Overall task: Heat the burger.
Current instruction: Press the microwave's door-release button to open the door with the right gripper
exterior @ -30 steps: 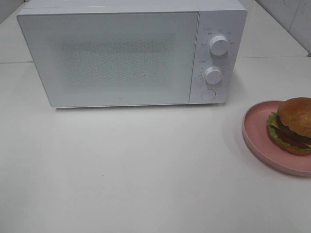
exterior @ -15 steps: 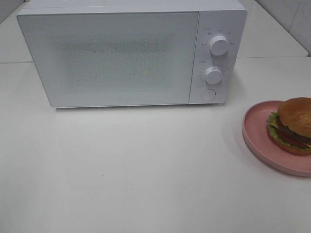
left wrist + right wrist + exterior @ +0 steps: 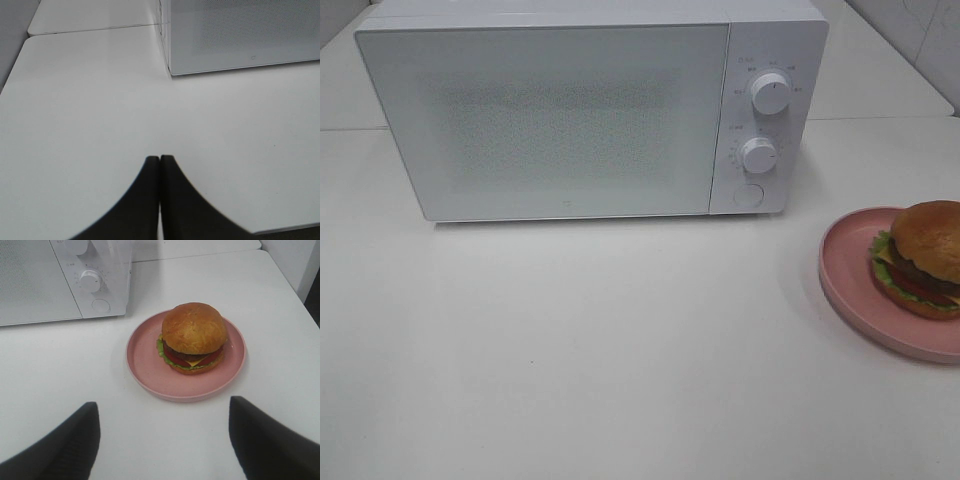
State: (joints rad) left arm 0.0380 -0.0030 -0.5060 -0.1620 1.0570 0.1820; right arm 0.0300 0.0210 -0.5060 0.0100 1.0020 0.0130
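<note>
The burger (image 3: 928, 255) sits on a pink plate (image 3: 840, 270) at the right edge of the surface (image 3: 620, 380), in front of and to the right of the white microwave (image 3: 550, 120), which stands toward the far edge with its door shut. The right gripper (image 3: 162, 405) hangs just short of the plate, jaws released and spread wide, holding nothing, with the burger centred between them. The left gripper (image 3: 160, 165) hovers over bare surface near the microwave's front left corner, jaws clenched together on nothing. Heating has not begun, so the step in hand is likely getting the door open. The round button (image 3: 748, 195) under the two knobs is probably the door release, though its marking is too small to read. A closed fingertip pressing it squarely would serve best, and the left arm should stay out of the door's swing. For the carry, taking the plate by its rim looks safer than squeezing the soft bun; keep it level so the stacked layers do not slide.
</note>
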